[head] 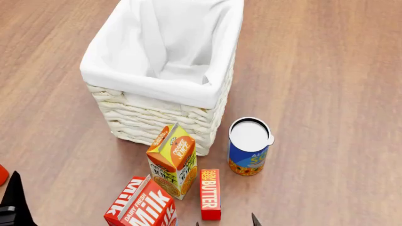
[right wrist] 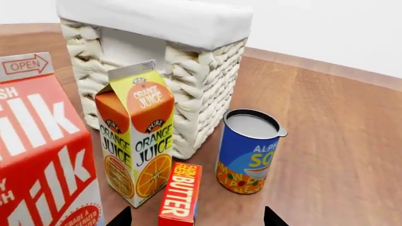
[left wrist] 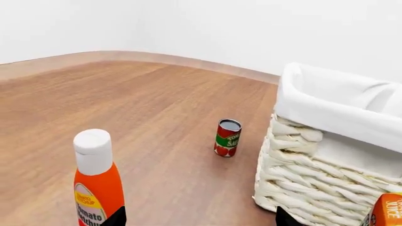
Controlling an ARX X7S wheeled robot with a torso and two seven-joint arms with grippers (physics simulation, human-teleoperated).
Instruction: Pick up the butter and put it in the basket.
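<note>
Butter lies flat on worktop, long axis pointing straight away from right hand, fingers spread either side; basket stands beyond.

Black pointed end effector fingertips at frame edges; dark angular left arm part, matte.

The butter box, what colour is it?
Red with white letters, the butter box shows best in the right wrist view.
</note>
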